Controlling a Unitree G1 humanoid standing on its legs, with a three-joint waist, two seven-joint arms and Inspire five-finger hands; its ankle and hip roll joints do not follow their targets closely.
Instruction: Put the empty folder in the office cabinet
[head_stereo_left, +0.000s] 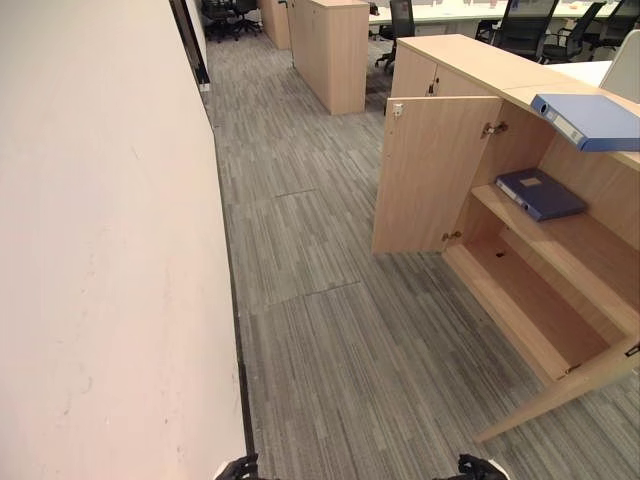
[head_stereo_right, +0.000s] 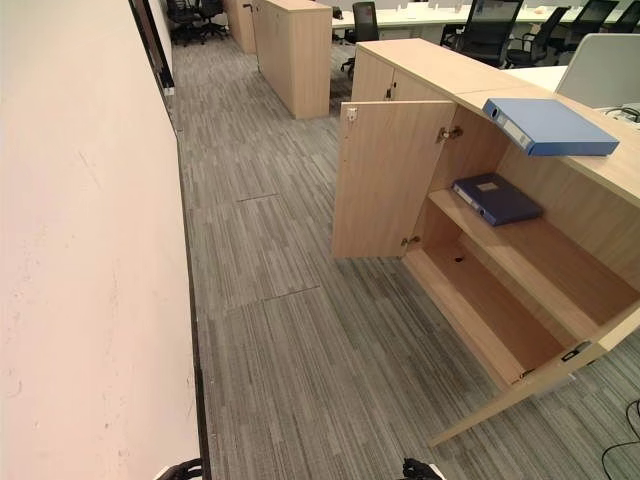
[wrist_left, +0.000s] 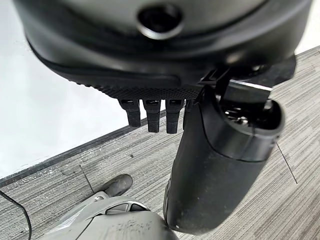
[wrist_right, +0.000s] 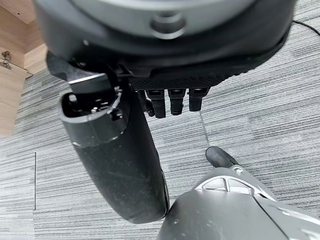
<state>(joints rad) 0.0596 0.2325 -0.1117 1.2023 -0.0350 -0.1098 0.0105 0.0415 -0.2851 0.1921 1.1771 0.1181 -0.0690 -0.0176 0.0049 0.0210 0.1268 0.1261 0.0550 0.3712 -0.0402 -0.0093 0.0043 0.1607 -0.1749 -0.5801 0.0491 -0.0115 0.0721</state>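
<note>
— Starting at the left?
— White wall (head_stereo_left: 100, 250) close alongside. Left hand (wrist_left: 165, 55) hangs next to it, fingers (wrist_left: 150, 116) straight and loose, holds nothing.

— And then?
— Open carpet floor (head_stereo_left: 320, 330), free of clutter. Right hand (wrist_right: 165, 50) hangs over it likewise, fingers slack and apart, grips nothing.

— Where is the folder?
— Two candidates, both well apart from either hand. Dark blue folder (head_stereo_right: 496, 198) lies flat on the middle shelf (head_stereo_right: 560, 262) of the office cabinet (head_stereo_right: 480, 300), so is perhaps stored already. Light blue folder (head_stereo_right: 548, 125) rests on the cabinet top, overhanging the front edge a little, probably left there within easy reach. Cannot tell which is the empty one.

— Why so open?
— Far door (head_stereo_right: 385, 180) and near door (head_stereo_right: 530, 385) swung wide, presumably to give access to the shelves.

— In the way?
— Possibly the near door, jutting out across the approach. Calls for stepping around it. Further cabinets (head_stereo_right: 295, 50) and office chairs (head_stereo_right: 490, 30) stand well back, no hindrance.
</note>
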